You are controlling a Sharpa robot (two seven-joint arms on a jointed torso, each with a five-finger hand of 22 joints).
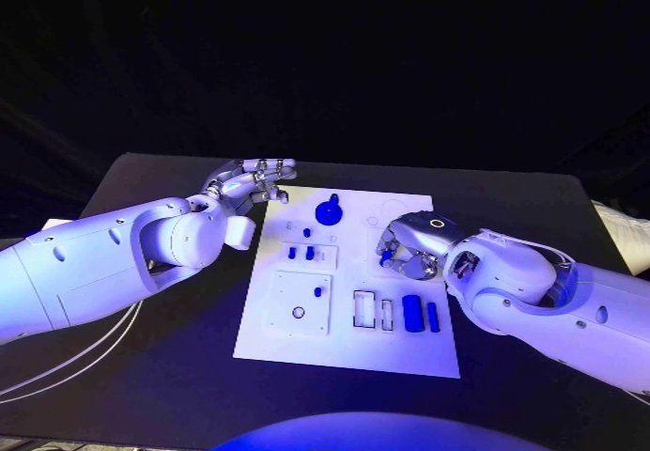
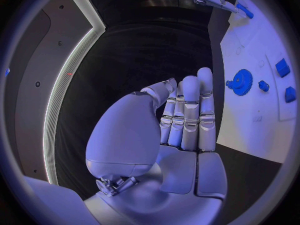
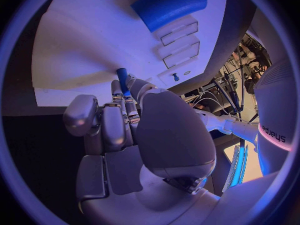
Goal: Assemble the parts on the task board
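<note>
Head view: white task board (image 1: 346,352) flat at the middle of the black table (image 1: 162,376). Left hand (image 1: 251,180) just off the board's far left corner, above bare table, fingers straight and pressed side by side, holding nothing; same flat, closed-up fingers (image 2: 190,110) visible from the left wrist. Right hand (image 1: 407,249) over the board's right half, curled in and pinching a small blue peg (image 1: 389,252); from the right wrist, the peg (image 3: 122,81) gripped between fingertips, its end close to the board surface (image 3: 81,60), contact impossible to tell. On the board: blue gear (image 1: 328,210) near the far edge, beside the left hand; two small blue blocks (image 1: 301,252) nearer the board's middle; a square white plate (image 1: 297,305) with a small blue piece and a ring on the near left part; a thick blue cylinder (image 1: 411,312) and a thin blue bar (image 1: 432,316) lying side by side on the near right part, next to narrow rectangular slots (image 1: 363,308).
</note>
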